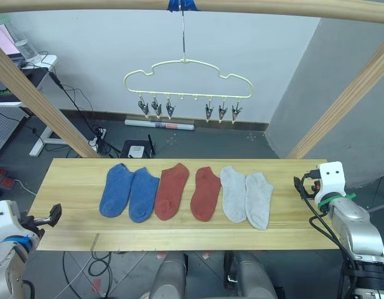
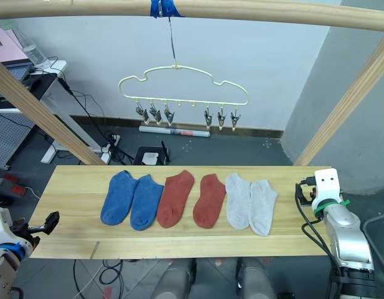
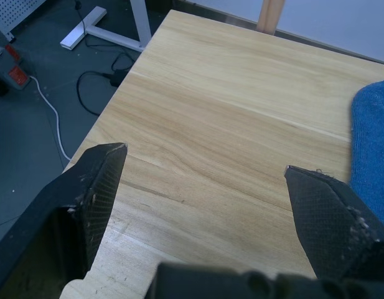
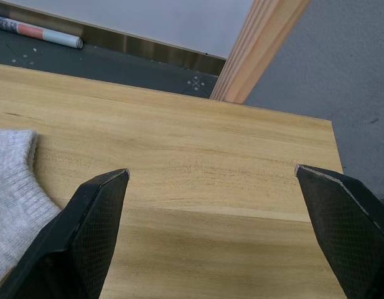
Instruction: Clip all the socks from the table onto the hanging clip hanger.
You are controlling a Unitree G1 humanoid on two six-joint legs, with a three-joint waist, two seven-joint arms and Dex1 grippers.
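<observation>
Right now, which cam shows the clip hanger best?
Left eye view: the clip hanger hangs whole, hook and clips visible, above the table. Right eye view matches it. The wrist views look at the tabletop and sock edges.

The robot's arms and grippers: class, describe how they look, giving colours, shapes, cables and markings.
The right arm is silver-grey with a white boxy wrist block, a green band and black cables looping beside it. The left arm is white and grey with a blue band. Each gripper's black fingers are wedge-shaped with cross-hatched pads.
</observation>
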